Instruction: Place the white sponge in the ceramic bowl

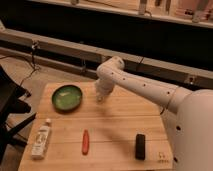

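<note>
The ceramic bowl (pixel 67 96) is round, shallow and green, and sits at the back left of the wooden table (pixel 115 125). My white arm reaches in from the right and bends down, so that the gripper (pixel 100 94) hangs just right of the bowl, well above the tabletop. The gripper is shut. I cannot make out the white sponge as a separate thing. Whether it sits in the gripper is hidden by the pale wrist.
A white bottle (pixel 41 139) lies at the front left. A small red object (pixel 86 141) lies at front centre, and a black block (pixel 140 146) at front right. A dark chair (pixel 10 107) stands off the table's left edge.
</note>
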`<state>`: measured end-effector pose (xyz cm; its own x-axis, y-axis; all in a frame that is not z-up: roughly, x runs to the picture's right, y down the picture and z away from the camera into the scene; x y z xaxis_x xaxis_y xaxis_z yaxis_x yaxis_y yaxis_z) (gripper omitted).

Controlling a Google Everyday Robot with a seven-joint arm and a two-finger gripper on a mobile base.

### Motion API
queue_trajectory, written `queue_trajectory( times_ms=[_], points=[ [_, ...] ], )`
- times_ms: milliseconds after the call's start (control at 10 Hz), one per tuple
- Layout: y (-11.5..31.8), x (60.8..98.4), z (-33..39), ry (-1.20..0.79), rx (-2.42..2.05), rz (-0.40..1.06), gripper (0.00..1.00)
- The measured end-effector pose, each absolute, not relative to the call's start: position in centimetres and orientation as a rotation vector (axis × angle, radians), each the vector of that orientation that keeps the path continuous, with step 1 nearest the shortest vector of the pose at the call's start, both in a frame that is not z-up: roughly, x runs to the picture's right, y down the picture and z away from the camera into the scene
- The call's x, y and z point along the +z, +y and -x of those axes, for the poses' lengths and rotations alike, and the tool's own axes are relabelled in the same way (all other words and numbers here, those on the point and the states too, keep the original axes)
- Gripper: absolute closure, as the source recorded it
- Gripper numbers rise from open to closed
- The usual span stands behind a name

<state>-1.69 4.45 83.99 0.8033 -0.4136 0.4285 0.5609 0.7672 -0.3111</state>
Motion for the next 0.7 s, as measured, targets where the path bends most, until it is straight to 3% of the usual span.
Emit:
queue_trajectory(
  times_ms=[700],
  points=[
    [3.4,82.8,3.9,-0.373,-0.581,0.434,1.0]
  ],
)
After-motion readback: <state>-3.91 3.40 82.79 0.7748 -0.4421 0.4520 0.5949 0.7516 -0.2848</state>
